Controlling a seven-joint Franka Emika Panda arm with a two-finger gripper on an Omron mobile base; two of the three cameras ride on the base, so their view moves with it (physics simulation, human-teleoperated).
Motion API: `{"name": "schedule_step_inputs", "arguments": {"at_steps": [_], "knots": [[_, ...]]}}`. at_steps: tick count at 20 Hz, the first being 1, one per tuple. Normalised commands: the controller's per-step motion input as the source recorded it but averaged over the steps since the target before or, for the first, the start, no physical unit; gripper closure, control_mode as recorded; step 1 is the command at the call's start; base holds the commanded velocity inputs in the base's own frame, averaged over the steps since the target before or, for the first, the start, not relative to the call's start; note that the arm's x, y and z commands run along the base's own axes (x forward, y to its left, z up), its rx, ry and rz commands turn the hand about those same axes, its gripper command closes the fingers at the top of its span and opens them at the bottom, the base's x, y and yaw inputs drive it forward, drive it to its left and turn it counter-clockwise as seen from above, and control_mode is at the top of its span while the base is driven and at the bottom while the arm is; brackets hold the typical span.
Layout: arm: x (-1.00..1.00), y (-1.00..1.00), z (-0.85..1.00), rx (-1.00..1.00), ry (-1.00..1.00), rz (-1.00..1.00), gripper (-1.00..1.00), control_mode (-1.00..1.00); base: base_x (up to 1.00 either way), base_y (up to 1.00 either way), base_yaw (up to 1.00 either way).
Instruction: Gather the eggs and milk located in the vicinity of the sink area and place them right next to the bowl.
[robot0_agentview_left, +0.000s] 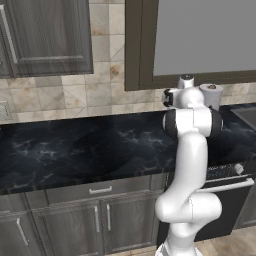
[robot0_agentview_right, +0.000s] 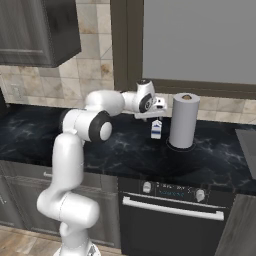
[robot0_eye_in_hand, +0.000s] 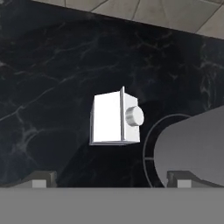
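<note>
The milk is a small white carton with a bluish label, standing upright on the black counter just left of a paper-towel roll. From above, in the hand view, the milk shows its white gable top and round cap. My gripper hangs directly over it, pointing down and not touching it. The gripper is open, its fingertips spread wider than the carton, with nothing between them. A grey corner of the sink shows at the far right. The eggs and the bowl are out of view.
A tall white paper-towel roll stands close to the right of the milk, also seen as the roll behind the arm. An oven front sits under the counter. The tiled wall and window frame rise behind.
</note>
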Motion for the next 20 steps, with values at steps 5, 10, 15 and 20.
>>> {"name": "schedule_step_inputs", "arguments": {"at_steps": [5,10,15,20], "knots": [[0.21,-0.07,-0.18,0.01,0.03,0.00,-1.00,-1.00,0.00,0.00,0.00],[0.19,-0.08,-0.18,0.01,0.02,0.00,-1.00,-1.00,0.00,0.00,0.00],[0.18,-0.09,-0.13,0.02,0.03,0.00,-1.00,-1.00,0.00,0.00,0.00],[0.13,-0.05,-0.11,0.01,0.05,0.00,-1.00,-1.00,0.00,0.00,0.00]]}}
